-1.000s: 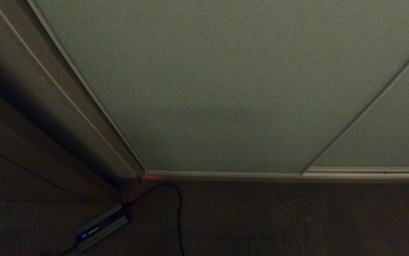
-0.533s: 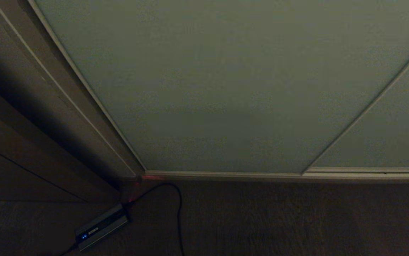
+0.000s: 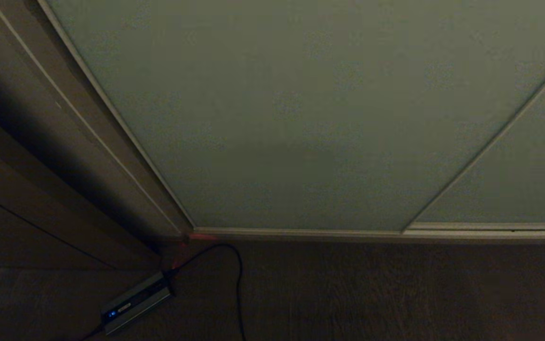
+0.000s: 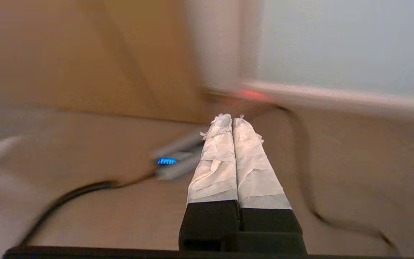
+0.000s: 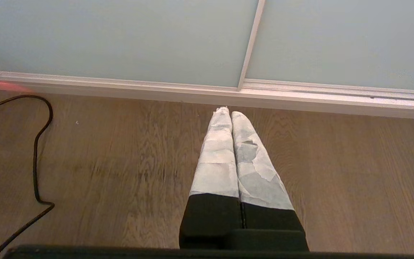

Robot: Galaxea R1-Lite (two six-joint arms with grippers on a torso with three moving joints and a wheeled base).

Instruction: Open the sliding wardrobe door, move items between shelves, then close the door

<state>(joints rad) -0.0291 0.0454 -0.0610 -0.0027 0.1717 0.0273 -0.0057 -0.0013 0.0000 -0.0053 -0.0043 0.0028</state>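
Observation:
The sliding wardrobe door (image 3: pixel 300 118) is a pale grey-green panel with a thin beige frame, and it stands shut across the head view. It hides the items and the shelves. Neither arm shows in the head view. My left gripper (image 4: pixel 232 117) is shut and empty, low over the wooden floor, pointing toward the door's (image 4: pixel 336 43) lower left corner. My right gripper (image 5: pixel 227 112) is also shut and empty. It hangs above the floor and points at the bottom rail where the door (image 5: pixel 120 36) meets a second panel (image 5: pixel 336 39).
A grey power adapter (image 3: pixel 135 300) with a blue light lies on the floor at the left, also seen beside my left gripper (image 4: pixel 178 160). Its black cable (image 3: pixel 239 284) loops toward the door corner. Brown wooden panelling (image 3: pixel 26 166) stands left of the door.

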